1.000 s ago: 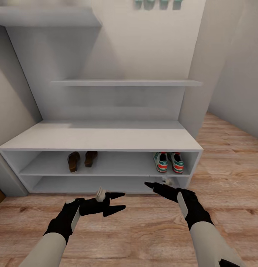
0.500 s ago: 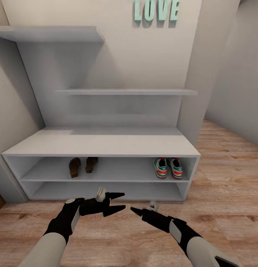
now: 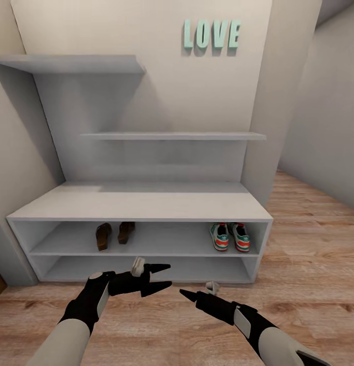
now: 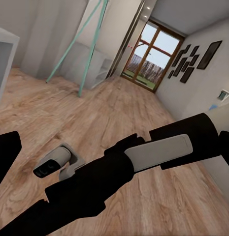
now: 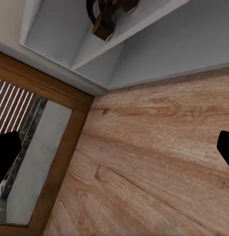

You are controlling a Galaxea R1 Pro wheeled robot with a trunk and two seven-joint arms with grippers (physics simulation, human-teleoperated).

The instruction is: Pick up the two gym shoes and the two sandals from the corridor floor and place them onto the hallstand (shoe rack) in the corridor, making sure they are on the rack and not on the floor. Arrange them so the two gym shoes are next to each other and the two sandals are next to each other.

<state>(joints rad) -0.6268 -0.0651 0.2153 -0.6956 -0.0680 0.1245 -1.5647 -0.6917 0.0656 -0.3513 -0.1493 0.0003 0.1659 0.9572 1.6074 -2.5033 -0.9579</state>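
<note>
The pale-grey hallstand (image 3: pixel 141 201) with mint LOVE letters (image 3: pixel 212 35) stands ahead. On its upper open shelf, the two gym shoes (image 3: pixel 220 237) sit side by side at the right end. The two dark brown sandals (image 3: pixel 102 236) sit side by side toward the left; they also appear in the right wrist view (image 5: pixel 107 14). My left gripper (image 3: pixel 166 275) hovers open and holds nothing, low in front of the rack. My right gripper (image 3: pixel 189 296) is beside it over the corridor floor (image 3: pixel 309 264), open, its fingertips (image 5: pixel 6 152) wide apart. My right arm (image 4: pixel 144 157) crosses the left wrist view.
Walls close in at the rack's left and right. The floor runs on to the right past the rack. A wood-framed panel (image 5: pixel 50 147) stands at the rack's left corner. A teal-legged stand (image 4: pixel 89 49) and a glazed door (image 4: pixel 151 56) lie down the corridor.
The head view has tilted up and drawn back, bringing the LOVE letters into sight. My right gripper has pulled back from the rack's lower right toward the middle. The left gripper has stayed put.
</note>
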